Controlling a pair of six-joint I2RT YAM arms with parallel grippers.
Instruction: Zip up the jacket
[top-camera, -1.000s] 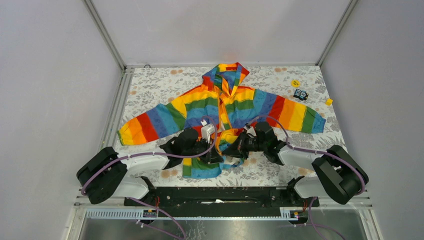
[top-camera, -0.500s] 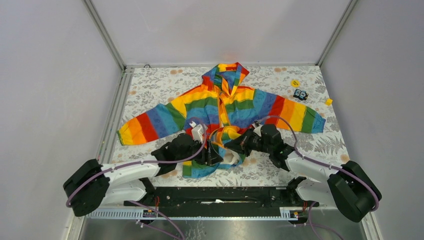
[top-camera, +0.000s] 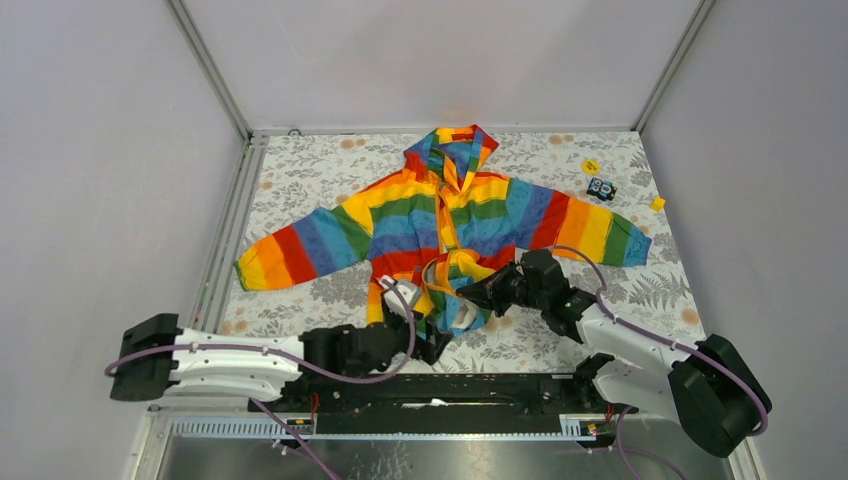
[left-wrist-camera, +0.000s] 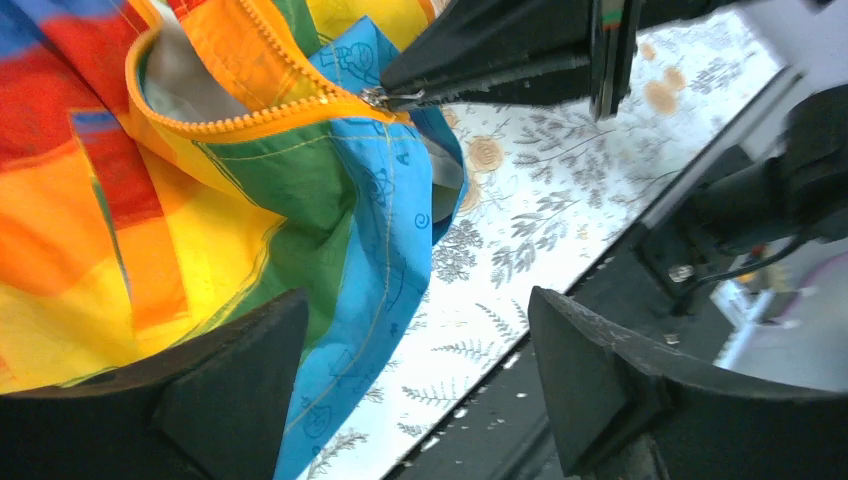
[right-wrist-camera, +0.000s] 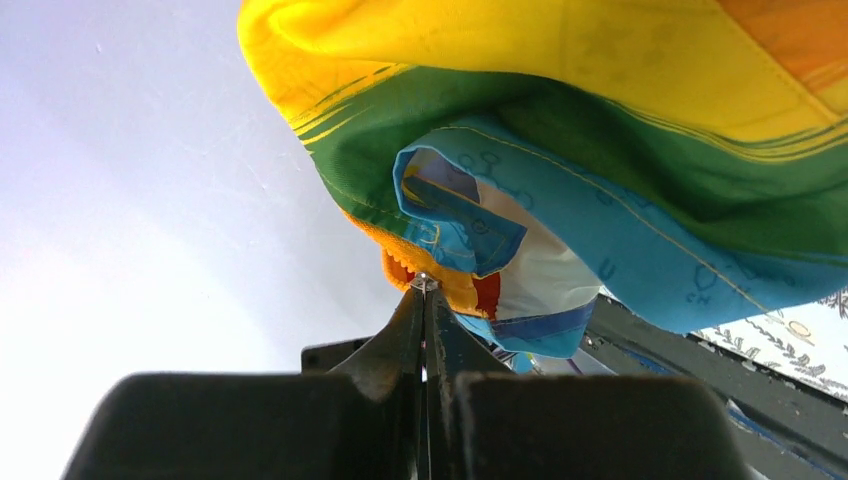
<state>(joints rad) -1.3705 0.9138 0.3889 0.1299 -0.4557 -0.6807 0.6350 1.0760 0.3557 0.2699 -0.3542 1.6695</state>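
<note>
In the middle of the flowered counter (top-camera: 300, 165) the jacket (top-camera: 400, 215) lies spread with both sleeves out and its lower front lifted. The right pincer (right-wrist-camera: 424, 288) is closed tight on the bottom end of the orange zipper (left-wrist-camera: 270, 115). The left pincer (left-wrist-camera: 418, 305) stands wide beside the blue hem and grips nothing.

Top cam: the jacket (top-camera: 440, 225) has its bottom hem mostly buried under both arms, and I can make out the left end effector (top-camera: 428, 338) fingertips against it. Three bits at the tabletop (top-camera: 300, 170) far right, a yellow disc (top-camera: 590, 166), a dark thing (top-camera: 600, 188) and a yellow cube (top-camera: 657, 203), are too tiny to ID. Both wrist cams crop the jacket at the frame edges.
</note>
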